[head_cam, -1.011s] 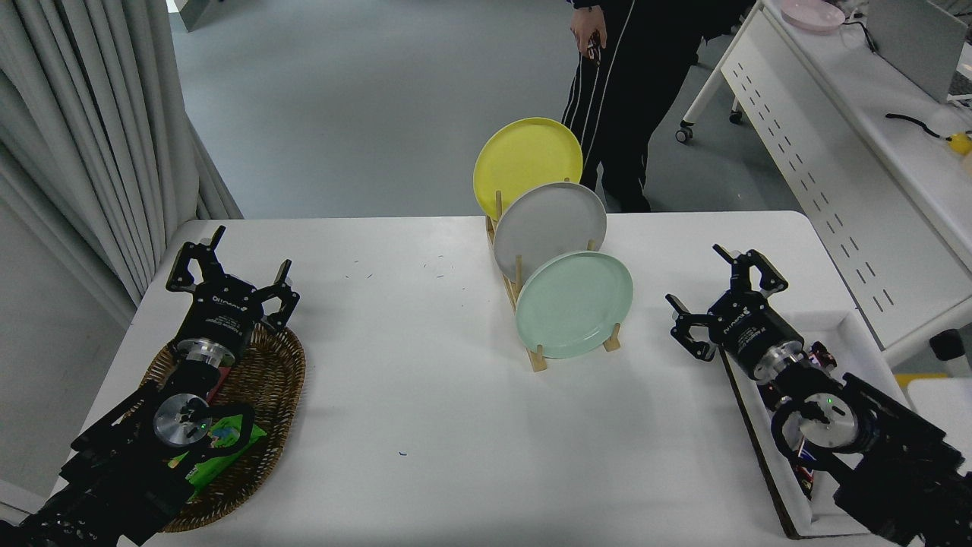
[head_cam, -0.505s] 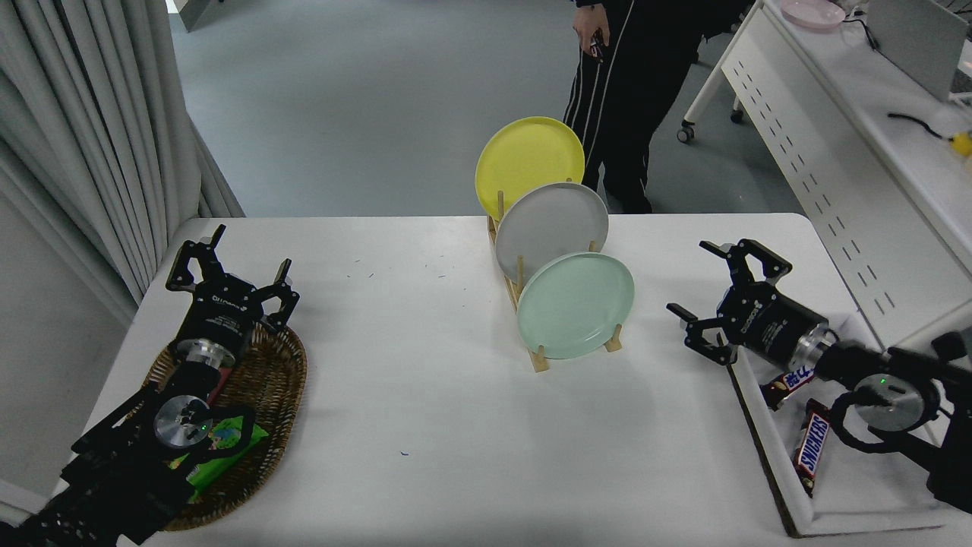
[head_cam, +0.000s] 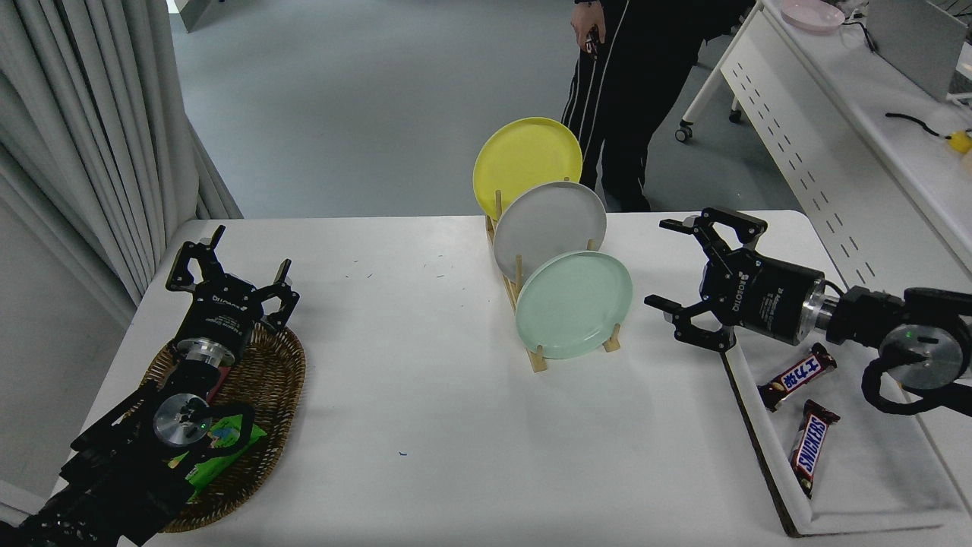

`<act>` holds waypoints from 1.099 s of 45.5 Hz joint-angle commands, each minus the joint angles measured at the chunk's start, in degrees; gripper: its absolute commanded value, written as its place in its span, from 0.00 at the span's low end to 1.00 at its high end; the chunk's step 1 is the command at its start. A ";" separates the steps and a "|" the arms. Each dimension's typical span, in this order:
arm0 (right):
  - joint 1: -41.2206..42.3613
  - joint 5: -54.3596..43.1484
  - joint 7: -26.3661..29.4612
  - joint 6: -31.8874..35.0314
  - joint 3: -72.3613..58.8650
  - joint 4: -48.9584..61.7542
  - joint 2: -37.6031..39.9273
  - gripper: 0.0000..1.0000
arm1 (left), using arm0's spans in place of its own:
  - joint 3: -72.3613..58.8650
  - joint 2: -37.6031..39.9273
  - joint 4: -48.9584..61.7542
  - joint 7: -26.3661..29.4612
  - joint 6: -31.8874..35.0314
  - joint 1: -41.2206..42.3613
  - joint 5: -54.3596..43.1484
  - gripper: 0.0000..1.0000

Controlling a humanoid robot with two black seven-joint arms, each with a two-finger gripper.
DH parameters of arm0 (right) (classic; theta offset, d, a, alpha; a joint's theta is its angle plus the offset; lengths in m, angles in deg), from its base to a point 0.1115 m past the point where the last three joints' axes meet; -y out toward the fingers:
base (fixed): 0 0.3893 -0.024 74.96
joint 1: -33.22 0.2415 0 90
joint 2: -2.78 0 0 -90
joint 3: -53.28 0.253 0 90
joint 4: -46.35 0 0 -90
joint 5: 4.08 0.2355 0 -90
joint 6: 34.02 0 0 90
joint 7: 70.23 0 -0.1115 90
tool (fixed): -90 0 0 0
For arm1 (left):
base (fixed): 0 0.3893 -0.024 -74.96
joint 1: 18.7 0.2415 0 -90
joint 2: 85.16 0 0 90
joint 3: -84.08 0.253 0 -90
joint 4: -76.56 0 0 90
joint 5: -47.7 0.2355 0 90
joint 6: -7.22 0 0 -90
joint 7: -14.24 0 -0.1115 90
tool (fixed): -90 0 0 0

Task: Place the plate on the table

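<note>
Standing on edge in the nearest slot of the wooden rack (head_cam: 538, 358), the plate (head_cam: 574, 305) leans ahead of a grey plate (head_cam: 548, 222) and a yellow plate (head_cam: 524, 158) on the table (head_cam: 425, 395). Right gripper (head_cam: 671, 264) hangs just right of it, jaws spread, touching nothing. Left gripper (head_cam: 231, 272) rests parked over a basket (head_cam: 266, 380), jaws spread too.

One cam, head view: high, robot's side, looking fwd/down over table (head_cam: 425, 395).
</note>
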 commanded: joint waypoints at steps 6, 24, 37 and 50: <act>2.34 7.06 2.28 -14.16 1.54 -0.31 -9.43 0.99 | -0.02 0.00 0.00 0.00 0.00 0.00 -0.01 1.00; -2.93 6.80 3.78 -30.16 7.26 6.46 -18.49 0.99 | -0.02 0.00 0.00 0.00 0.00 0.00 -0.01 1.00; -0.30 6.36 3.86 -35.88 6.47 11.81 -23.31 0.99 | -0.02 0.00 0.00 0.00 0.00 0.00 -0.01 1.00; 0.41 6.19 11.59 -35.53 5.50 16.56 -26.48 0.99 | 0.07 0.00 0.00 0.00 0.00 0.00 -0.01 1.00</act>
